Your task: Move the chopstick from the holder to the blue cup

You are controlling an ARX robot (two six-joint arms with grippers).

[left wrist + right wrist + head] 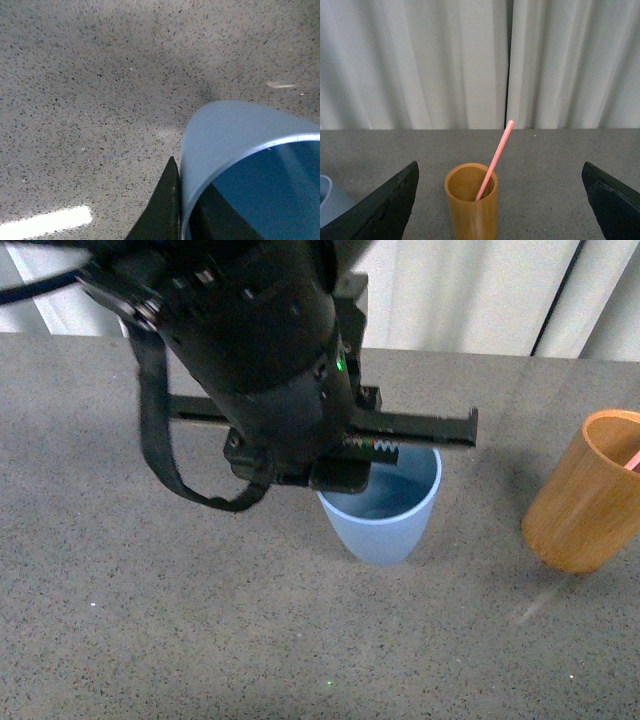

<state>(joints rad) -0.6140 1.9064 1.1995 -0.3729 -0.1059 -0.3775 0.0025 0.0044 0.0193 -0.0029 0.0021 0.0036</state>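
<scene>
Right fingers [380, 205] are spread wide; centre them on the thin pink chopstick [495, 157] just above the round wooden holder [470, 215], then pinch gently.

The cup [385, 535] is standing on the table [150, 640], left of the holder [580, 510]; the chopstick [496, 157] is leaning inside the holder; the left gripper [187, 192] is straddling the cup's rim.

Blue cup [385, 525] rim partly behind left arm [260, 350]; holder [585, 500] partly off-frame
</scene>
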